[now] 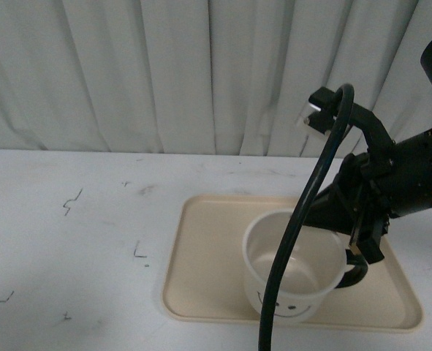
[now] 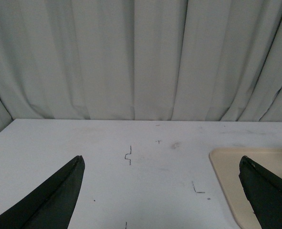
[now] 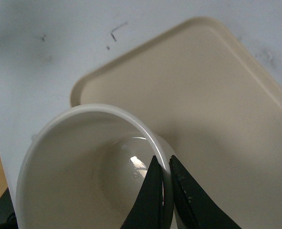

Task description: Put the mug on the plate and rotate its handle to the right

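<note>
1. Mug (image 1: 292, 274) sits nearest you, tilted toward the front camera over the near part of the plate (image 1: 201, 278). Its smiley face is turned toward the front camera.
2. Look at the handle (image 1: 356, 273): it sticks out from the mug's right side, angled slightly toward you.
3. Your right gripper (image 1: 360, 252) reaches in from the right, just above that handle. In the right wrist view the mug (image 3: 69, 181) has its wall pinched at the rim, one finger (image 3: 150, 200) inside and the other outside. The jaws are almost closed on it.
4. You will see a dark cable (image 1: 289, 248) arcing down across the front of the mug in the front view.
5. Beyond the mug, the plate lies flat on the white table (image 1: 69, 241) and stretches back and to the left of it.
6. Your left gripper (image 2: 162, 200) shows only in its own wrist view, above the table off the plate's (image 2: 226, 167) left edge. Its jaws are spread wide with nothing in them.
7. Farther out you can pick out small dark scribble marks (image 1: 72, 199) on the tabletop.
8. At the back, a pale pleated curtain (image 1: 164, 73) hangs behind the table's far edge.
</note>
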Controlling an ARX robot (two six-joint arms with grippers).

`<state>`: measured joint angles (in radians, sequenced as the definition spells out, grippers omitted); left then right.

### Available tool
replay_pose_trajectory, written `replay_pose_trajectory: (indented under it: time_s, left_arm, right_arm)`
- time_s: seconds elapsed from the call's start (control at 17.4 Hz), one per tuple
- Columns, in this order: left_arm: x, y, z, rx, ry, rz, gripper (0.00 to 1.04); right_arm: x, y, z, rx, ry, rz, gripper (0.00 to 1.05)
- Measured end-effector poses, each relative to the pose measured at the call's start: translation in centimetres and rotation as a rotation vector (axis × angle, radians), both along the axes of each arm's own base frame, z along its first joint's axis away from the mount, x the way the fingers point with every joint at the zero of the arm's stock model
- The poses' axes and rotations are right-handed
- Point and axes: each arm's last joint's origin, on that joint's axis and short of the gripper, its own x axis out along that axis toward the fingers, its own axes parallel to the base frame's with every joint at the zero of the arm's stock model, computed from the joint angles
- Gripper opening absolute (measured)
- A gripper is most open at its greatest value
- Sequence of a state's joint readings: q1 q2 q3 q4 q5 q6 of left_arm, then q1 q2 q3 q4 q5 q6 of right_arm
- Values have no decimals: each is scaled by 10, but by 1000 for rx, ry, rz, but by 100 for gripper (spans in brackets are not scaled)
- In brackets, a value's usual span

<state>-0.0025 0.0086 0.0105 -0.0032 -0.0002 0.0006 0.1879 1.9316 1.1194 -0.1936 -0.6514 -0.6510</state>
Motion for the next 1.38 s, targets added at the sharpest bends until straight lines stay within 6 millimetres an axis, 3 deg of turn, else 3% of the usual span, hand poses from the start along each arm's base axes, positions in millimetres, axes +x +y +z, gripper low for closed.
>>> replay_pose_trajectory:
  time_s: [0.46, 0.92, 1.27, 1.38]
  left_arm:
    - [0, 0, 0, 0, 0, 0, 98]
    - [0, 0, 0, 0, 0, 0, 98]
    - [0, 0, 0, 0, 0, 0, 98]
    - [0, 0, 0, 0, 0, 0, 98]
  right_arm:
    - [6, -30, -11, -50, 32, -10, 3]
    - [43, -75, -18, -122, 52, -31, 3]
    - [60, -75, -15, -163, -9, 53, 4]
    - [60, -75, -14, -161, -24, 77, 12]
